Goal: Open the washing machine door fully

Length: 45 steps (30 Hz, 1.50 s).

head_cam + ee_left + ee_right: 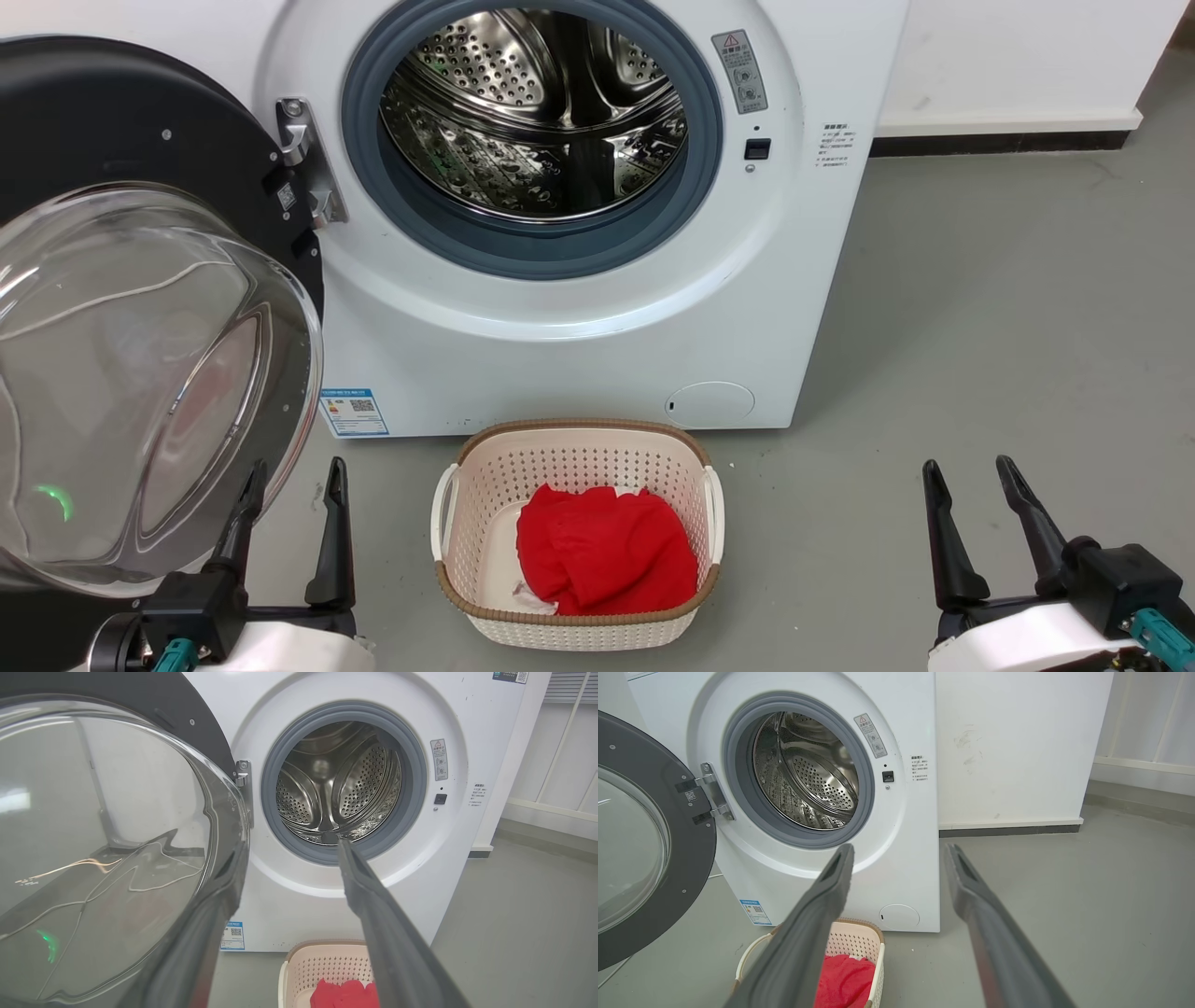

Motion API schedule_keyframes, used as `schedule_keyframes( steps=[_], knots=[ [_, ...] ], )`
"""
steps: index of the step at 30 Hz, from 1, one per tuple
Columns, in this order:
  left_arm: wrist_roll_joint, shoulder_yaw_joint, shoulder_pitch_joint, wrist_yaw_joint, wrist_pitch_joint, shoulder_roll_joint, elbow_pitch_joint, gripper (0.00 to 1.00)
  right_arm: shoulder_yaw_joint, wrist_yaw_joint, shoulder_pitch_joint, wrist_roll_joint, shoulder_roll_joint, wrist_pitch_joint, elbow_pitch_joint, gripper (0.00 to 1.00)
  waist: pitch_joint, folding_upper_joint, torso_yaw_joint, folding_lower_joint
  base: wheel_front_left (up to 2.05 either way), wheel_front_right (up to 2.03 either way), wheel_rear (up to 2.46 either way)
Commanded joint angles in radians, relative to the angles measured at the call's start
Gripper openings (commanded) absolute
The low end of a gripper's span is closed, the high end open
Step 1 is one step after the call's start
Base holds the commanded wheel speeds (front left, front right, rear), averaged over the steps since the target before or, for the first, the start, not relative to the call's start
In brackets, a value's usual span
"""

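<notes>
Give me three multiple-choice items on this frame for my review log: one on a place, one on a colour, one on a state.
1. Where does the basket stand?
A. Inside the drum
B. On the floor, in front of the washing machine
C. On top of the machine

2. What colour is the cloth in the basket?
A. Blue
B. Red
C. Green

3. How is the washing machine door?
A. Shut
B. Swung open on its hinge
C. Detached and lying flat

Answers:
1 B: the head view shows it on the grey floor just below the machine's white front.
2 B: the bundle in it is bright red in all three views.
3 B: the door stands aside to the left, attached at the hinge, with the opening uncovered.
</notes>
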Motion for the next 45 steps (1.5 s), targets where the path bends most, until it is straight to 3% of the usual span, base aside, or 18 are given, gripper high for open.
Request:
schedule_keyframes(
  steps=[1, 13, 14, 17, 45],
  knots=[
    [0.009, 0.001, -0.008, -0.002, -0.002, -0.003, 0.003, 1.0, 0.0, -0.001, 0.008, 0.003, 0.002, 0.001, 0.002, 1.0, 0.001, -0.0001, -0.001, 0.0, 0.0, 0.0, 0.0],
    [0.015, 0.011, 0.002, -0.01, -0.002, -0.01, 0.013, 1.0, 0.0, -0.001, 0.004, 0.02, 0.002, -0.005, 0.007, 1.0, 0.003, -0.0001, 0.004, 0.0, 0.0, 0.0, 0.0],
    [0.019, 0.009, 0.003, -0.01, -0.002, -0.007, 0.017, 0.0, 0.0, -0.001, 0.002, 0.02, 0.002, -0.006, 0.008, 0.0, 0.004, -0.0001, 0.004, 0.0, 0.0, 0.0, 0.0],
    [0.008, 0.012, 0.005, -0.01, 0.006, -0.015, 0.042, 0.0, 0.002, 0.0, 0.007, 0.019, 0.0, -0.001, 0.028, 0.0, 0.003, -0.0001, 0.004, 0.0, 0.0, 0.0, 0.0],
    [-0.484, 0.028, -0.056, -0.022, 0.13, -0.029, 0.096, 0.0, -0.005, 0.0, -0.057, 0.532, -0.023, 0.081, 0.081, 0.0, 0.009, -0.0001, 0.006, 0.0, 0.0, 0.0, 0.0]
  ],
)
